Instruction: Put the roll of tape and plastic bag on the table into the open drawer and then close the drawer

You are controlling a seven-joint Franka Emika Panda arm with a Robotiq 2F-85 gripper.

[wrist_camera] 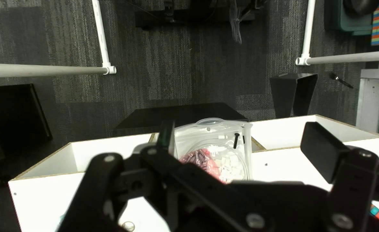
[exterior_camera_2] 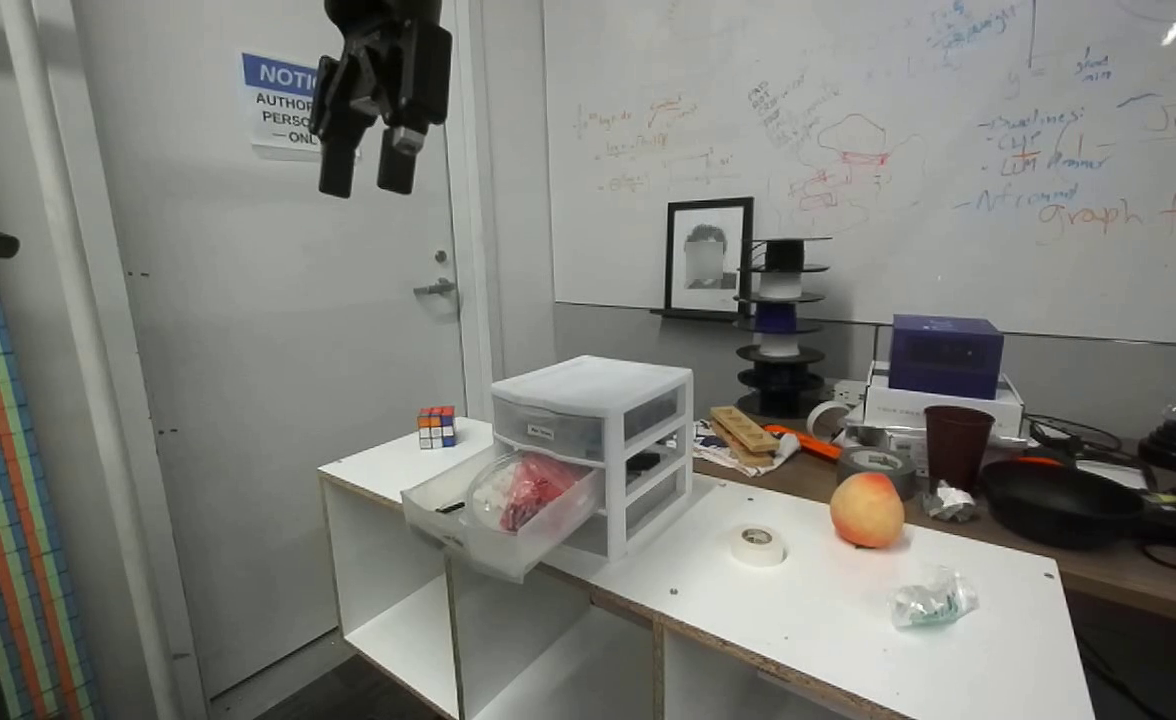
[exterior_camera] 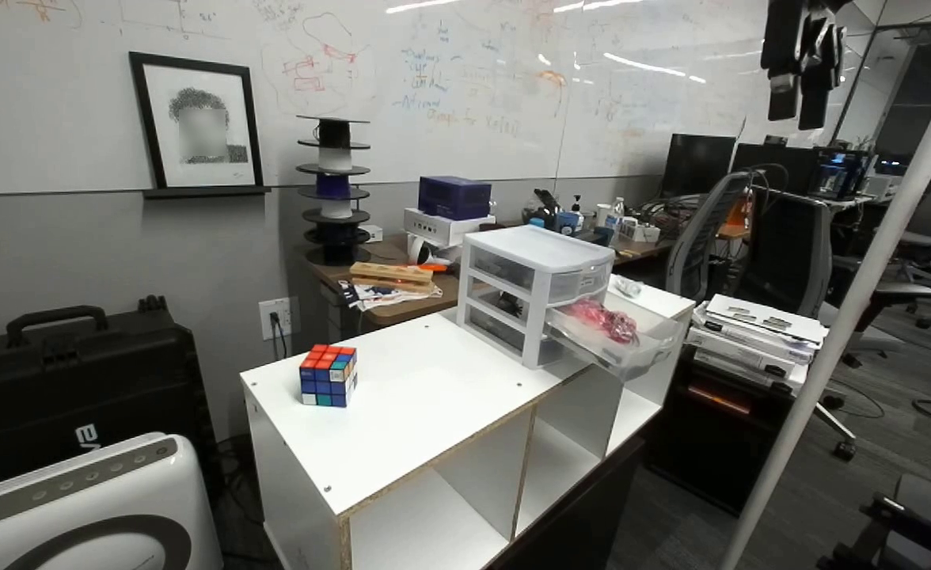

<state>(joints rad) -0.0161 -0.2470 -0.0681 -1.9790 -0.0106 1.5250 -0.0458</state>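
The roll of tape [exterior_camera_2: 756,547] is white and lies flat on the white table [exterior_camera_2: 778,620]; its ring also shows in the wrist view [wrist_camera: 128,226]. The crumpled clear plastic bag [exterior_camera_2: 933,600] lies farther along the table and also shows behind the drawer unit in an exterior view [exterior_camera: 628,286]. The drawer [exterior_camera_2: 493,555] is pulled out below the closed top drawer, overhanging the table edge; it also shows in the wrist view [wrist_camera: 246,151]. My gripper [exterior_camera_2: 368,175] is open and empty, high above the table; it also shows in an exterior view [exterior_camera: 799,107].
A peach [exterior_camera_2: 867,510] sits behind the tape. A Rubik's cube [exterior_camera: 328,375] stands at the table's opposite end. The drawer holds a pink bag [exterior_camera_2: 538,485] and white pieces. A cluttered desk [exterior_camera_2: 1038,560] adjoins the table's back. A white pole [exterior_camera: 853,317] stands nearby.
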